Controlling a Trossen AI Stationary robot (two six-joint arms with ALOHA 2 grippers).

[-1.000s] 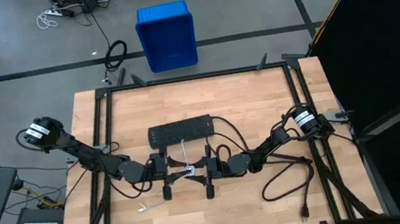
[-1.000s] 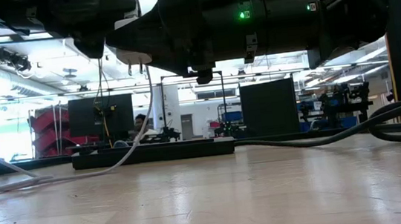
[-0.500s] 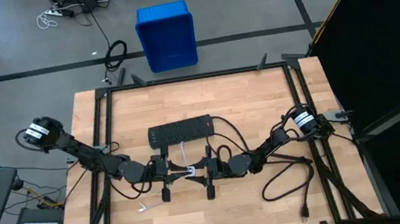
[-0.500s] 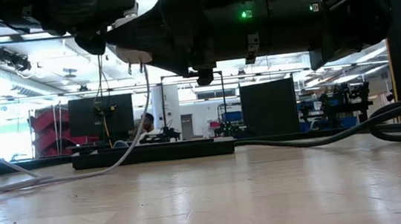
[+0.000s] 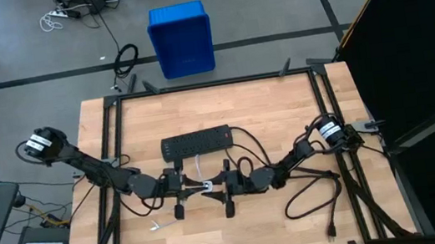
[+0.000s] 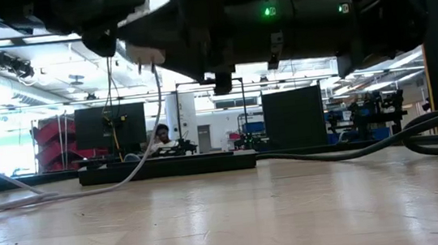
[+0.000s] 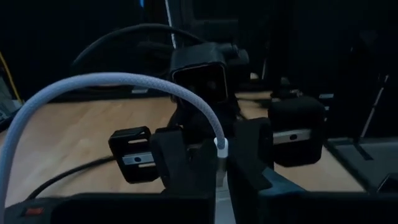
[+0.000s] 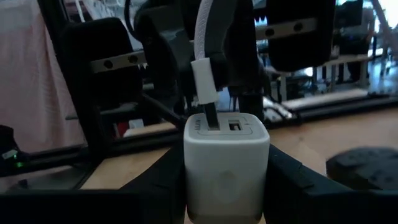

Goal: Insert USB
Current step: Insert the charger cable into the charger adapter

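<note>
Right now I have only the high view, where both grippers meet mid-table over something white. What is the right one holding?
Observer: The right gripper clamps a white cube adapter between its fingers, with the adapter's two ports facing up.
Reviewer: And the left one?
Observer: The left gripper is shut on the white plug of the USB cable, which arches up behind it.
Reviewer: Is the plug in?
Observer: Its metal tip sits in one port, but bare metal shows above the adapter's face, so it does not look fully seated. The other port is free.
</note>
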